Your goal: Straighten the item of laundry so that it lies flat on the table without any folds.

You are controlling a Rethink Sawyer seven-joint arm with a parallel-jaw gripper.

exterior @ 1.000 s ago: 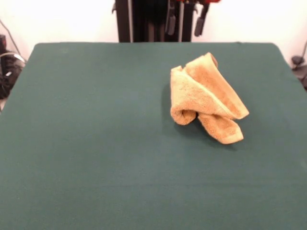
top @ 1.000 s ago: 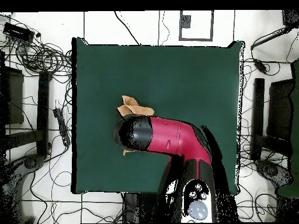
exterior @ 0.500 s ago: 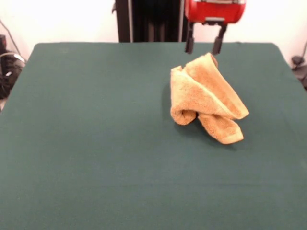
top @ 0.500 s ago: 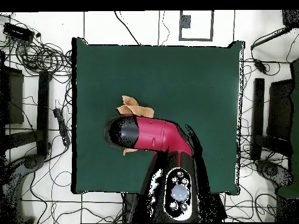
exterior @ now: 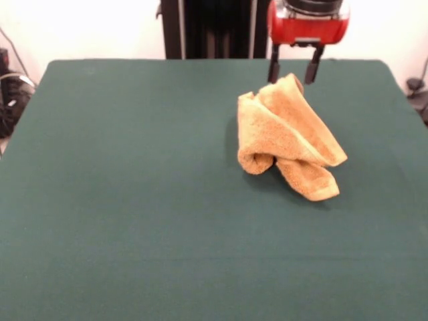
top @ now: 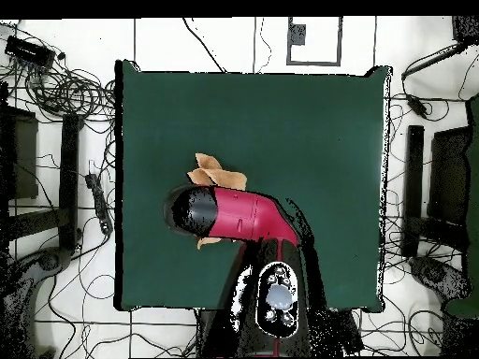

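Front view: spread, empty fingers (exterior: 293, 72) straddle the crumpled golden-tan terry towel's (exterior: 287, 137) peak; next, probably pinch and lift.

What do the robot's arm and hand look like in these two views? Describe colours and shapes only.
In the front view, the hand is a glossy red block with a dark top and two slim black fingers below. From overhead, the arm is a thick, rounded crimson tube with a black end cap, joined to a black base with a grey disc.

Fuzzy terry-cloth towel (exterior: 287, 137); matt felt-like table (exterior: 134, 200); arm's red shell (top: 248, 215) perhaps glossy plastic.
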